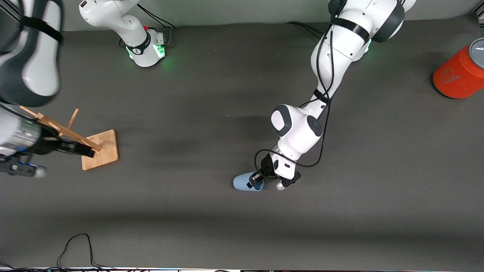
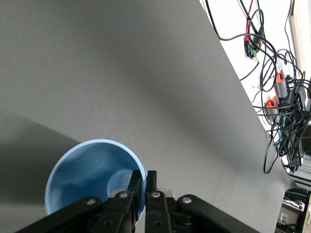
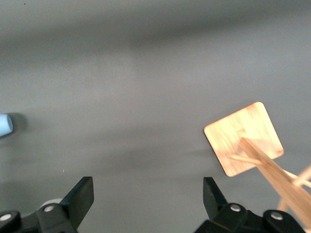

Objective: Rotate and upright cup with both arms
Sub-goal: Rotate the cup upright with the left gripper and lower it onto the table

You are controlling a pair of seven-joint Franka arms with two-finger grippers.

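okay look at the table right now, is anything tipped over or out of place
Yes: the pale blue cup lies on its side on the grey table instead of upright. The left gripper is shut on its rim, one finger inside the mouth. The right gripper is moving, open, near the wooden stand, which is upright.

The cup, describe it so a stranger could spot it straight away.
Follow the left arm down to its left gripper, shut on a small pale blue plastic tumbler lying on its side on the dark grey table. It is far smaller than the orange-red canister.
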